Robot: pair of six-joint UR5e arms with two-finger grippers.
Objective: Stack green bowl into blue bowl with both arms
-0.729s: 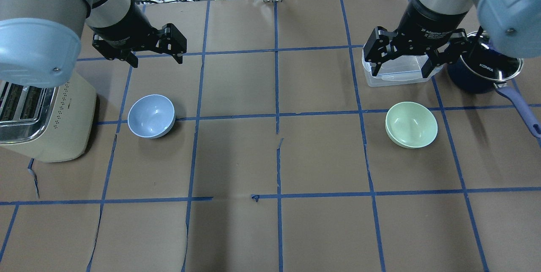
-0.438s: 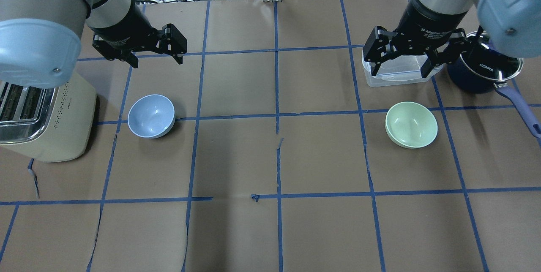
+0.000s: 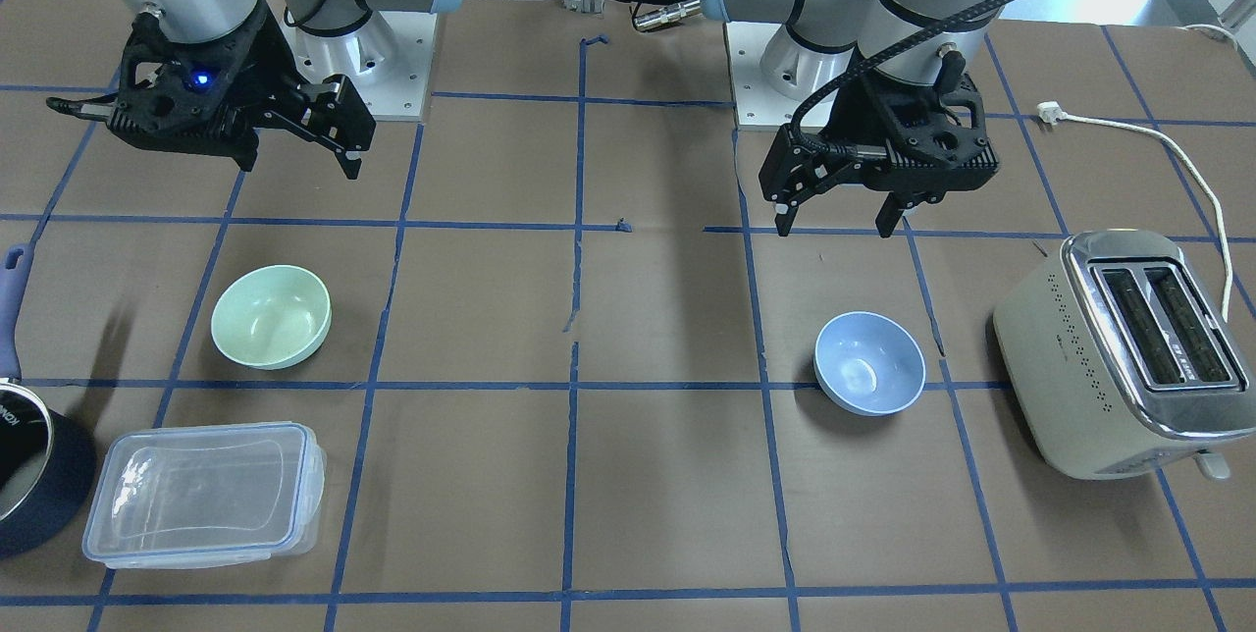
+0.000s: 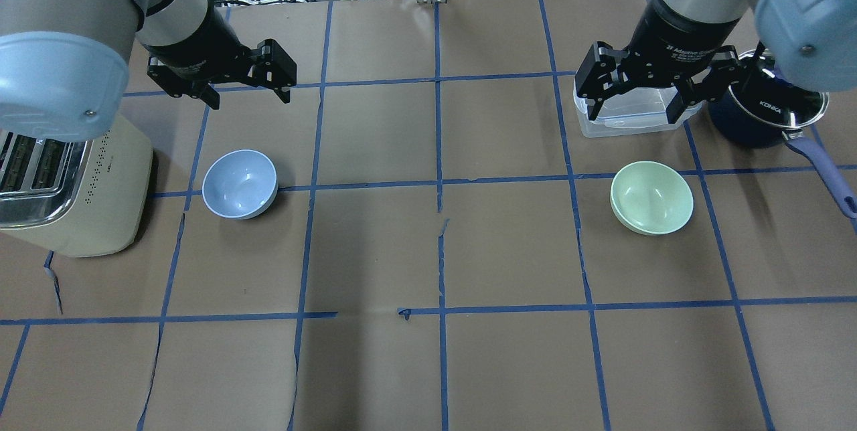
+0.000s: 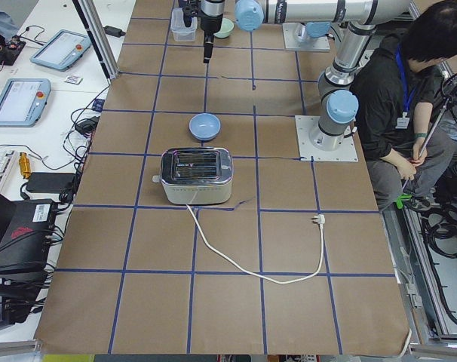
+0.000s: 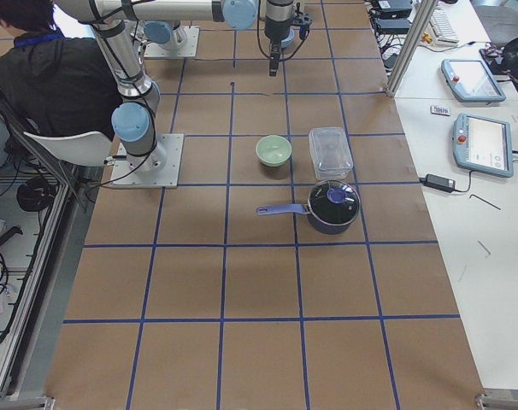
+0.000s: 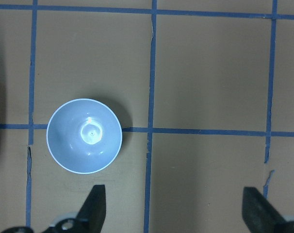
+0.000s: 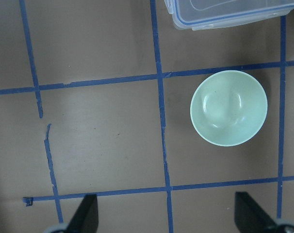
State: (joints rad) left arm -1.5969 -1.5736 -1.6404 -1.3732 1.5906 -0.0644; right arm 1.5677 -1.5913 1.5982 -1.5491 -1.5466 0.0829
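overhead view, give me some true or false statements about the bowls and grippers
1. The green bowl sits inside the blue bowl. False: they stand far apart, both empty.
2. The left gripper and right gripper are both open and hold nothing. True.
3. The toaster stands beside the green bowl. False: it is beside the blue bowl.
4. The saucepan stands next to the clear container. True.
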